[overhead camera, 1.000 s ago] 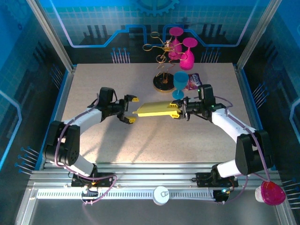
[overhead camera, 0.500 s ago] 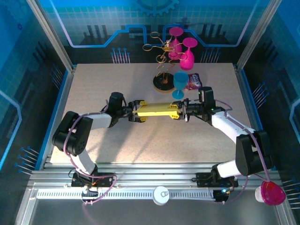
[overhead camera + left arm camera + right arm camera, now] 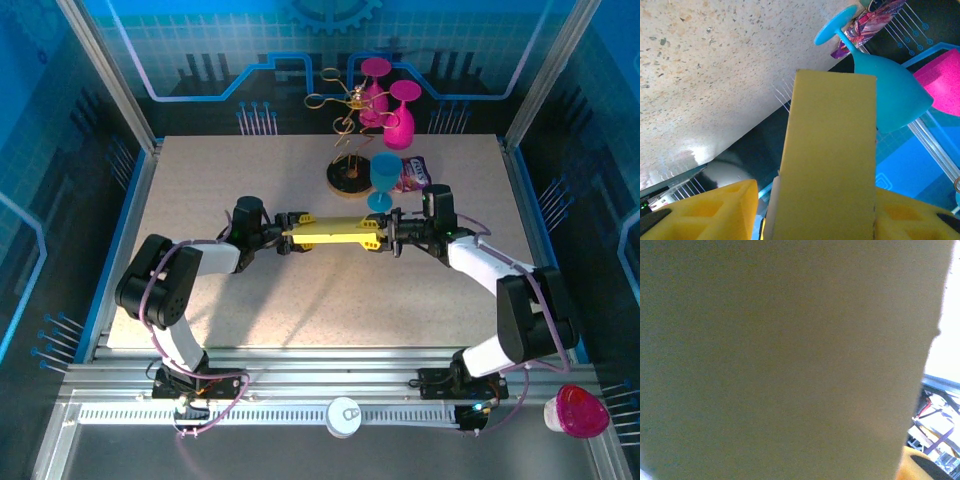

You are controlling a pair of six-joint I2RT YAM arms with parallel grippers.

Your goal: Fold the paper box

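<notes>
The yellow paper box (image 3: 330,236) hangs flat above the table's middle, between my two grippers. My right gripper (image 3: 385,240) is shut on its right end, and the box's yellow face (image 3: 790,360) covers the right wrist view. My left gripper (image 3: 287,243) has its jaws around the left end. In the left wrist view the box (image 3: 832,160) stands between the yellow fingers (image 3: 715,210). The right finger (image 3: 905,215) touches the box's edge, while a narrow gap remains on the left side.
A blue goblet (image 3: 384,172) stands just behind the box's right end, next to a purple snack packet (image 3: 412,175). Behind them is a gold wire stand on a black base (image 3: 350,178) with pink glasses (image 3: 398,125). A pink cup (image 3: 577,412) lies off the table, front right.
My left gripper came right from open table to the box's left end, and its jaws narrowed around it. The box levelled and shifted slightly. The right gripper kept its hold.
</notes>
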